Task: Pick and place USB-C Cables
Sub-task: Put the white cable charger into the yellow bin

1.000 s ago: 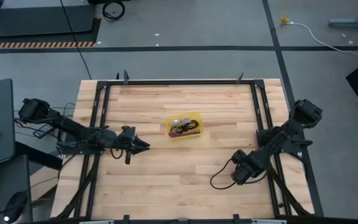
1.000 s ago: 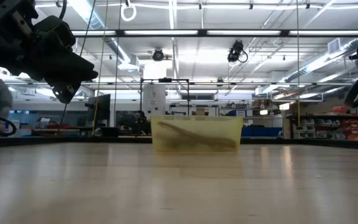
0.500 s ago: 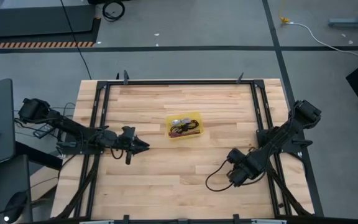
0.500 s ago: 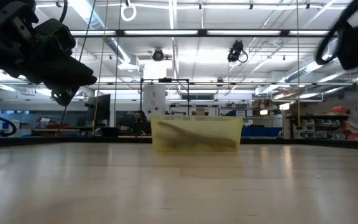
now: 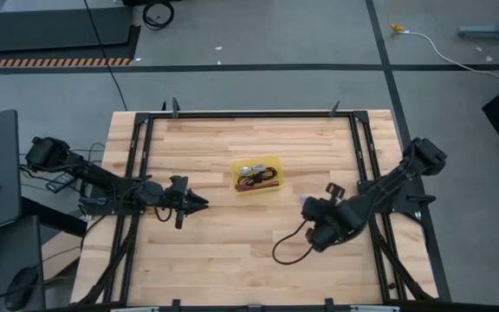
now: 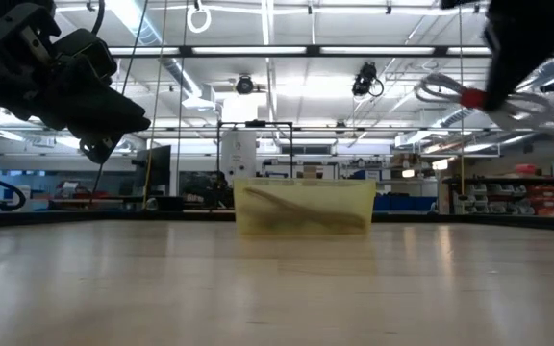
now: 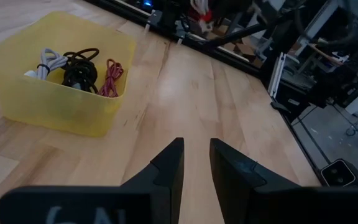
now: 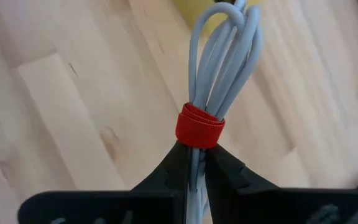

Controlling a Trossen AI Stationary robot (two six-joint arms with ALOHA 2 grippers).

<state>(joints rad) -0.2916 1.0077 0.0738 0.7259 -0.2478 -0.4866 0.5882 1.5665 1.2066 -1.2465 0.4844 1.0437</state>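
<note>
Right gripper [image 8: 194, 163]: we log it pinching the white coiled cable with red band [image 8: 219, 68]; translucent yellow plastic bin [image 5: 271, 186] nearby. Left gripper [image 7: 196, 163]: fingers slightly spread, holding nothing.

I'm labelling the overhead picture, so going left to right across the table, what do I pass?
Left end effector → yellow bin holding coiled cables → right end effector, which the wrist view shows gripping the white cable with a red band.

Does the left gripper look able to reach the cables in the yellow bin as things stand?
Probably yes: the left gripper points at the yellow bin across bare wood, and the bin's top is open.
</note>
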